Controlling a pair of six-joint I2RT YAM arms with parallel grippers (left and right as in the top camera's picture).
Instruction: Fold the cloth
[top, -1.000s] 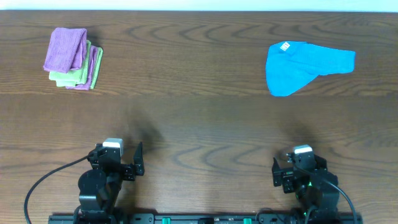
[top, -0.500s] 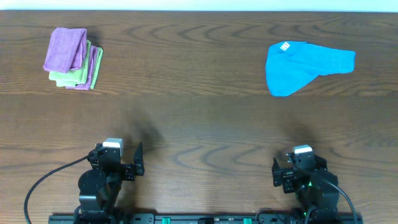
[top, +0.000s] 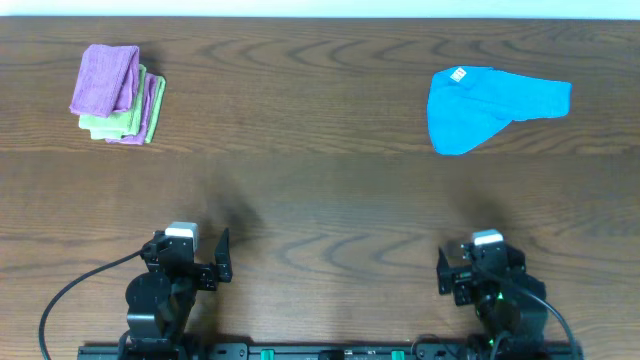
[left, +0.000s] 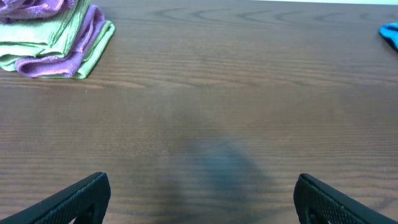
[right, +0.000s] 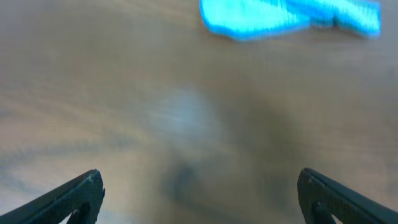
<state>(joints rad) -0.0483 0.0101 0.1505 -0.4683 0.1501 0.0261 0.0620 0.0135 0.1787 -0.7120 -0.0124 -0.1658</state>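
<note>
The blue cloth (top: 490, 105) lies on the far right side of the table (top: 320, 190), loosely bunched, one end trailing right, a white tag near its upper-left edge. The left gripper (left: 202, 196) and right gripper (right: 199, 190) sit well apart from it, jaws spread wide, holding nothing.

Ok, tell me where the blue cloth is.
Overhead, the blue cloth lies crumpled at the far right of the table, ahead of the right arm; the folded pile sits far left.

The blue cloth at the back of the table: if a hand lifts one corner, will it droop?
Probably yes: the blue cloth lies rumpled with soft folds, so it looks limp. It seems thin, so likely light. Pushed, it may bunch up rather than slide whole.
</note>
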